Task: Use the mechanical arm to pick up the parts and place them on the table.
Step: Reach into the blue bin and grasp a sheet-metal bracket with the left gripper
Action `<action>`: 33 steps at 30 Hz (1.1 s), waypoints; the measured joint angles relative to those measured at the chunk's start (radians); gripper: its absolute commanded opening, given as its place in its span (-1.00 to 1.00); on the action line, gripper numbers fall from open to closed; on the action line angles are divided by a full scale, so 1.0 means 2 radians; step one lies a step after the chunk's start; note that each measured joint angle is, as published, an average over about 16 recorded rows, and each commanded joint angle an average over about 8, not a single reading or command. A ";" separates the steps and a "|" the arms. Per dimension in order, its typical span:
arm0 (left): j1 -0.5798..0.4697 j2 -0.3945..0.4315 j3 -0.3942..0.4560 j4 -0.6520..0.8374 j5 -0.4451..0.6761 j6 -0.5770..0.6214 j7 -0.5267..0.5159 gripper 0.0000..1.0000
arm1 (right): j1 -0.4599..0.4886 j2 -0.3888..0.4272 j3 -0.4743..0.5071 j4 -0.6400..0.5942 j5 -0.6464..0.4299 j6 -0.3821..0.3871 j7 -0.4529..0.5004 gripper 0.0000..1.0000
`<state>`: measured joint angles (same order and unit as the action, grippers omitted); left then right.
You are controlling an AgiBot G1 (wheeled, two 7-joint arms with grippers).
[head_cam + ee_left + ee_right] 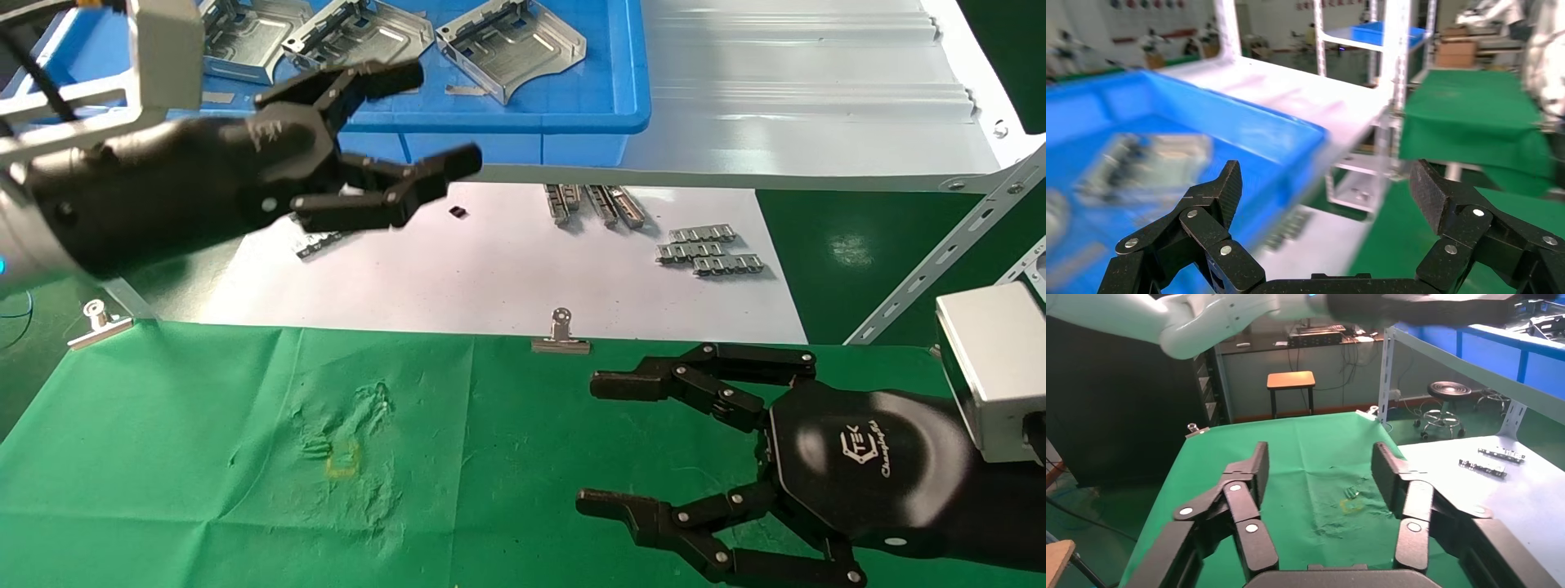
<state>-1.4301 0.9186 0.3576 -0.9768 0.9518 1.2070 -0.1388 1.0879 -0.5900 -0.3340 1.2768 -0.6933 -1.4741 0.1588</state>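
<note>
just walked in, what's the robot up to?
The left gripper is raised with open, empty fingers just in front of the blue bin on the white shelf, where the silver parts lie. No part is picked yet, and none lies on the green table. The right gripper hovers open over the table's right side, holding nothing.
</note>
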 measured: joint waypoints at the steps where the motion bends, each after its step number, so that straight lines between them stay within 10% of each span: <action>1: -0.013 0.009 0.003 0.018 0.008 -0.004 0.006 1.00 | 0.000 0.000 0.000 0.000 0.000 0.000 0.000 -1.00; 19: -0.235 0.178 0.053 0.370 0.128 -0.169 0.126 1.00 | 0.000 0.000 0.000 0.000 0.000 0.000 0.000 -1.00; 33: -0.279 0.219 0.070 0.441 0.143 -0.194 0.126 1.00 | 0.000 0.000 0.000 0.000 0.000 0.000 0.000 -1.00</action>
<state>-1.9873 1.3570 0.4978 -0.0945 1.2369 0.8198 0.1126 1.0881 -0.5897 -0.3348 1.2768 -0.6927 -1.4738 0.1584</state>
